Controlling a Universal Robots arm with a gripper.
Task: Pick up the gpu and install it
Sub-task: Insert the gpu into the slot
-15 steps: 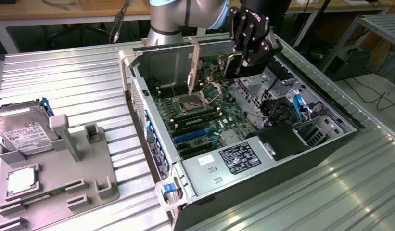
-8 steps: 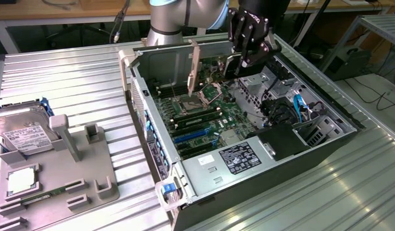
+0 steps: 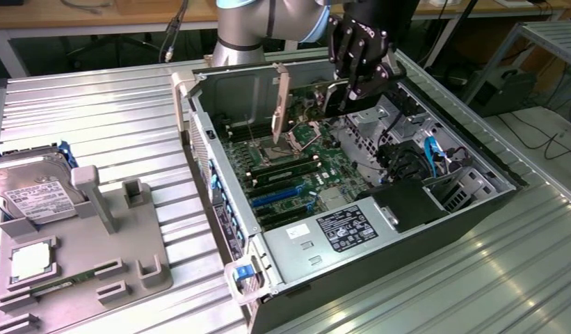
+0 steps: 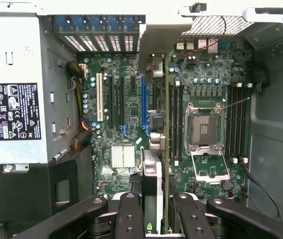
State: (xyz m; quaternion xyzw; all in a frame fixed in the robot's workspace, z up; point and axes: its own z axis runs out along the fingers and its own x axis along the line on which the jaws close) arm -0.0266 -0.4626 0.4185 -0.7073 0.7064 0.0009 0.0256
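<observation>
The gpu hangs in my gripper over the open computer case, its silvery bracket pointing toward the case's rear wall. My gripper is shut on the card. In the wrist view the gpu appears edge-on as a thin strip running away from my gripper, with black fingers on either side of it. It hovers above the green motherboard, between the blue expansion slot and the memory slots. It is clear of any slot.
A power supply with a black label fills the case's near end. The open processor socket lies beside the memory slots. On the exterior view's left, a grey fixture carries a hard drive, a chip and a memory stick.
</observation>
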